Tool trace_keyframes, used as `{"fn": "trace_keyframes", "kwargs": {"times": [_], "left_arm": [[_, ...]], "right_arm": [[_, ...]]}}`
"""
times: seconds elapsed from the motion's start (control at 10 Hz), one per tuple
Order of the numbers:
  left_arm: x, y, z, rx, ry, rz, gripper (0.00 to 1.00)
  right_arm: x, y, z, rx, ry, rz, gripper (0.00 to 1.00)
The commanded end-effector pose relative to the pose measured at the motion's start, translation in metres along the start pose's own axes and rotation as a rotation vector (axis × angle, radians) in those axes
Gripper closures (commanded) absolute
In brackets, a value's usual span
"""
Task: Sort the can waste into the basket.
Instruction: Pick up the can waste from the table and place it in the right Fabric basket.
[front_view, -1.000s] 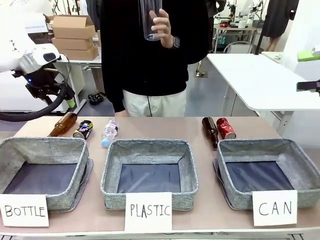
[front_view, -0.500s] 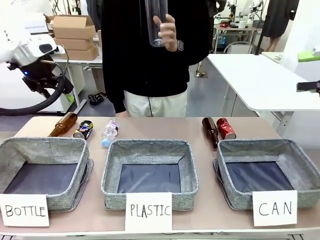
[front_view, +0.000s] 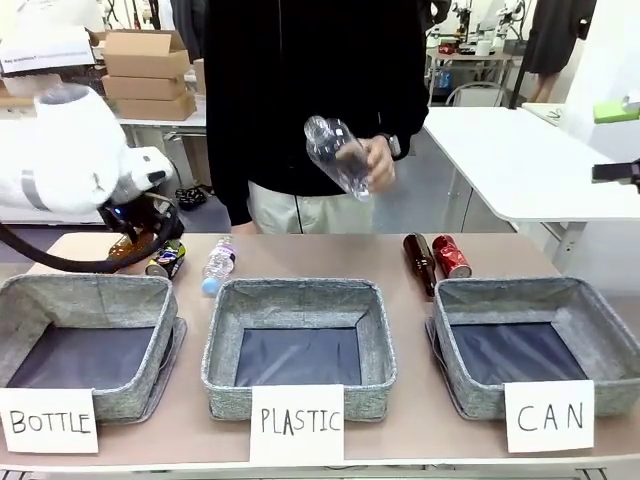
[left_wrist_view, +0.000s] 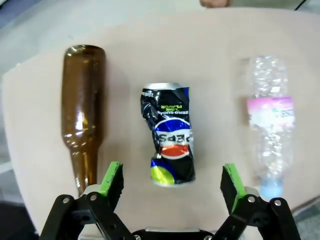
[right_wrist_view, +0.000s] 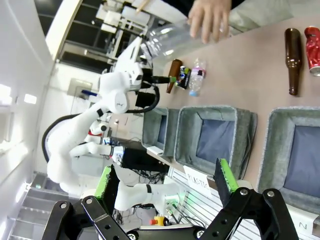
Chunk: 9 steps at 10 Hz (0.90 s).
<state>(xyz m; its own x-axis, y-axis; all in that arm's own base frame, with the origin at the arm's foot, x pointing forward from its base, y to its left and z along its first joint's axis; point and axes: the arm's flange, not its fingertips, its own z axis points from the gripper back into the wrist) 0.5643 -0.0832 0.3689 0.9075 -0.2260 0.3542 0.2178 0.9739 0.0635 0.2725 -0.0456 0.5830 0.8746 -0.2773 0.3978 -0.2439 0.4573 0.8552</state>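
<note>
Can (left_wrist_view: 169, 135), black, lies flat, long axis pointing away between left gripper's (left_wrist_view: 171, 172) open jaws; right gripper's (right_wrist_view: 167, 181) open too.

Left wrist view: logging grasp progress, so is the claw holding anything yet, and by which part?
Nothing is held. The left claw hangs open over the black can, jaws either side of its near end, neither touching it.

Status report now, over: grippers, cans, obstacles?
Left gripper open, facing black can. Right gripper open. Red can beyond CAN basket. Brown bottle close beside black can.
</note>
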Motion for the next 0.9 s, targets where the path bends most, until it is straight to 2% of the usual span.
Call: {"fn": "trace_keyframes", "kwargs": {"times": [0.0, 0.2, 0.3, 0.4, 0.6, 0.8], "left_arm": [[0.014, -0.010, -0.011, 0.050, 0.020, -0.009, 0.00], [0.018, -0.015, -0.047, 0.047, -0.006, -0.040, 0.00], [0.021, -0.015, -0.064, 0.008, 0.019, -0.057, 0.00], [0.024, -0.013, -0.080, 0.025, 0.041, -0.056, 0.00], [0.030, -0.001, -0.092, 0.044, 0.077, -0.023, 0.00], [0.030, 0.003, -0.092, 0.009, 0.093, -0.008, 0.00]], "right_arm": [[0.005, 0.003, -0.002, 0.022, -0.007, 0.025, 0.00], [0.005, 0.003, -0.002, 0.022, -0.007, 0.025, 0.00], [0.005, 0.003, -0.002, 0.022, -0.007, 0.025, 0.00], [0.005, 0.003, -0.002, 0.022, -0.007, 0.025, 0.00], [0.005, 0.003, -0.002, 0.022, -0.007, 0.025, 0.00], [0.005, 0.003, -0.002, 0.022, -0.007, 0.025, 0.00]]}}
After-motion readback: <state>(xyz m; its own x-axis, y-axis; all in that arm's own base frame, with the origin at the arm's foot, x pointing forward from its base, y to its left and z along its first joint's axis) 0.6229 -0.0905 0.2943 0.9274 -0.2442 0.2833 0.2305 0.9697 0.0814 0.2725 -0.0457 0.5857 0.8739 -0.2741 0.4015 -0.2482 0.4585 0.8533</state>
